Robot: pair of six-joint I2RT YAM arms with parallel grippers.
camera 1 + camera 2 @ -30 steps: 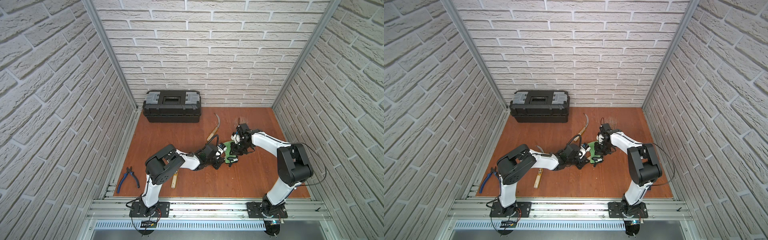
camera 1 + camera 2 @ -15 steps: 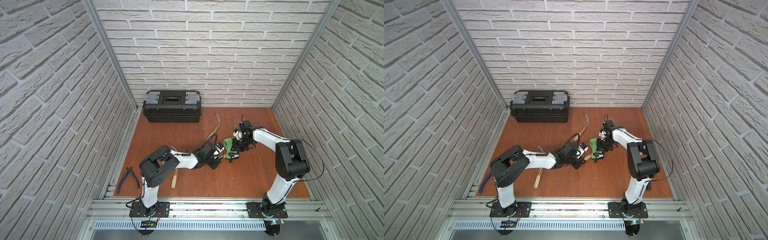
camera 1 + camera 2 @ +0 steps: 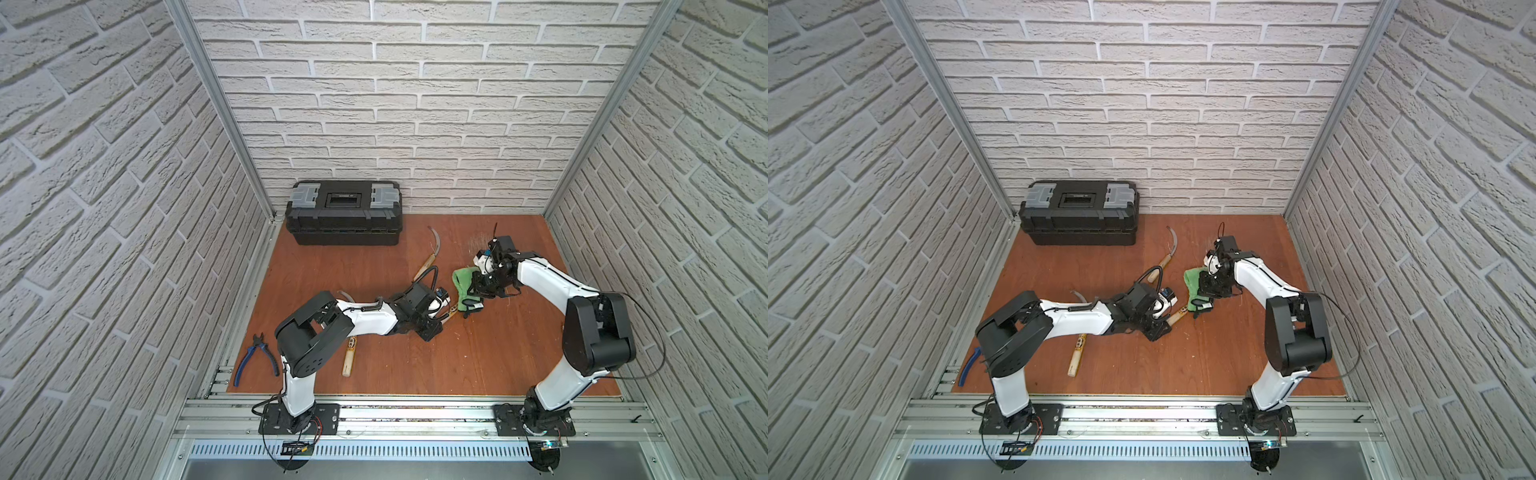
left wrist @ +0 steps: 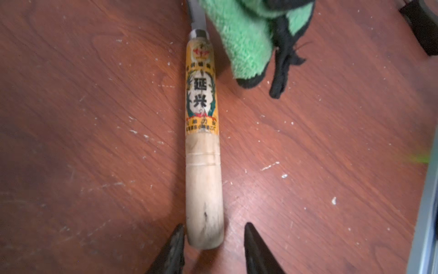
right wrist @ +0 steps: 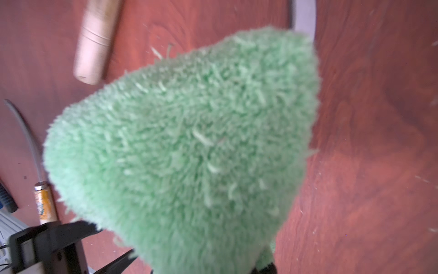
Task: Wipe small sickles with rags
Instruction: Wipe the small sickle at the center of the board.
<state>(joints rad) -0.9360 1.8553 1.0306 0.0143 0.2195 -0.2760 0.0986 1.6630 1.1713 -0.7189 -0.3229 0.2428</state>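
One small sickle lies mid-floor, and the end of its pale labelled handle [image 4: 202, 166] sits between the parted jaws of my left gripper [image 4: 214, 226]. One finger is close beside the wood and the other stands clear of it. The blade runs under the green rag [image 4: 246, 35], so most of it is hidden. My right gripper [image 3: 478, 286] is shut on the rag [image 5: 189, 142], holding it just above the floor. A second sickle [image 3: 432, 253] lies further back. A third sickle, handle [image 3: 350, 357], lies under my left arm.
A black toolbox [image 3: 344, 212] stands against the back wall. Blue-handled pliers [image 3: 255, 357] lie at the front left on the floor's edge. Brick walls close in both sides.
My left gripper's jaws have parted from the sickle handle they were shut on. The right gripper still holds the rag and has shifted slightly over the blade.
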